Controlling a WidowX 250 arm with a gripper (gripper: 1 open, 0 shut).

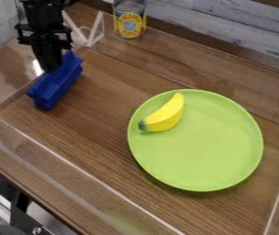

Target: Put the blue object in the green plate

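The blue object (51, 87) is a long deep-blue block at the left of the wooden table, lying slantwise. My black gripper (55, 63) points down onto its far end, fingers shut on it. The near end of the block looks to be on or just above the wood; I cannot tell which. The green plate (216, 151) lies flat at the right, well apart from the gripper.
A yellow banana (167, 112) rests on the plate's left part. A yellow-labelled can (129, 20) stands at the back beside a clear plastic stand (93, 32). Low transparent walls (56, 156) fence the table's front and left.
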